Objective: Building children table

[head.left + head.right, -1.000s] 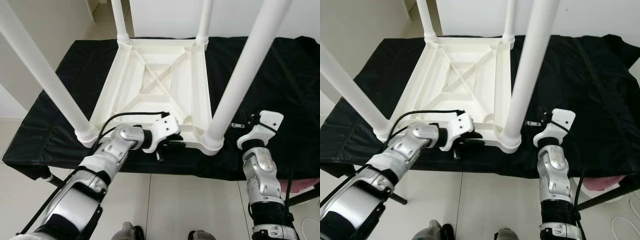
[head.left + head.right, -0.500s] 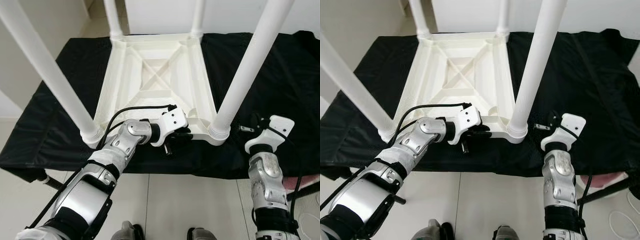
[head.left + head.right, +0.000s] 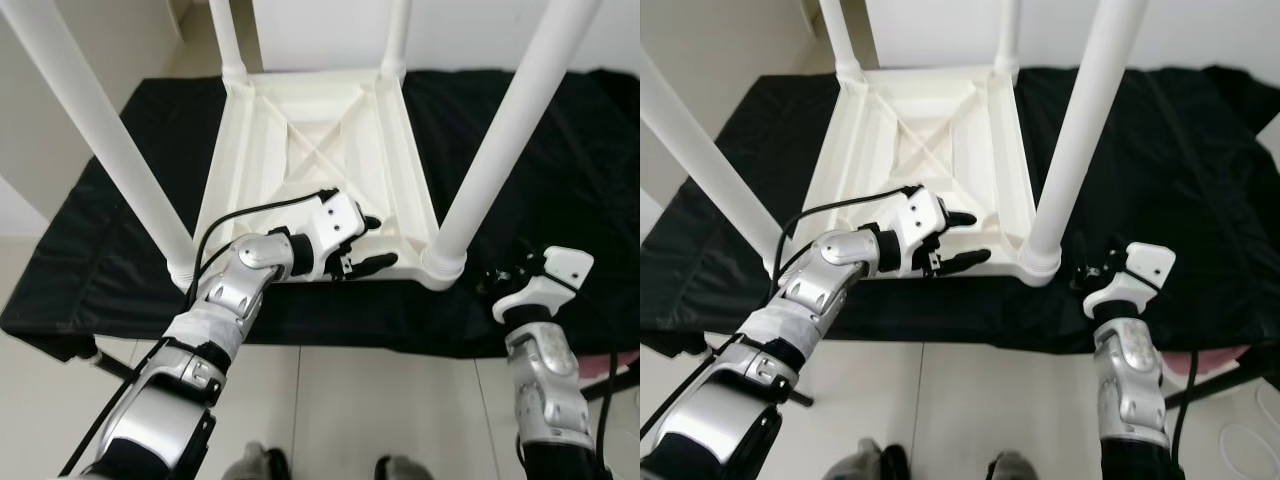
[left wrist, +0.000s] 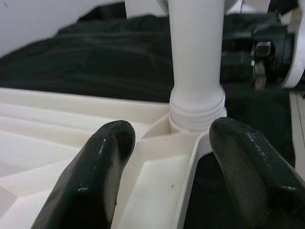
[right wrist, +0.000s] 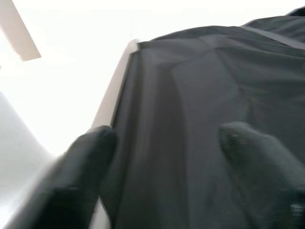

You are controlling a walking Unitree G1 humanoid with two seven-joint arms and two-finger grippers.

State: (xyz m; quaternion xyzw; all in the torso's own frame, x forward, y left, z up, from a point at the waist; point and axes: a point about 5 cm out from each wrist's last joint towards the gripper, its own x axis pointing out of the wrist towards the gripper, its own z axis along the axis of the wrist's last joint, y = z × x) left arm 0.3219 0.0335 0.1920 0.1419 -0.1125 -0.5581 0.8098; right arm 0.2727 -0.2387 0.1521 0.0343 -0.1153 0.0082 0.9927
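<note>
White plastic children's table (image 3: 320,160) lies upside down on a black cloth (image 3: 560,150) that covers a long bench; the table sits toward the bench's near edge, roughly mid-length, with cloth showing on both sides of it. Underside faces up: a ribbed frame with crossing diagonal braces. Four white legs (image 3: 505,130) stand upright from the corner sockets, two at the near corners and two at the far corners. Left gripper (image 3: 360,245) is at the table's near rim, between the two near legs and closer to the near right leg. Its two black fingers (image 4: 95,176) are spread apart, nothing pinched between them; one finger sits over the inside of the frame, the other over the outer side of the rim. Left wrist view looks between those fingers along the rim to the threaded base (image 4: 198,112) of the near right leg seated in its corner socket. Whether the fingers touch the rim cannot be told. Right gripper (image 3: 1092,272) is over the cloth at the bench's near edge, just beside the near right leg's socket and apart from it. In the right wrist view its fingers (image 5: 81,176) are spread, blurred, holding nothing, with black cloth beyond them. Pale tiled floor (image 3: 330,400) lies below the bench's near edge.
</note>
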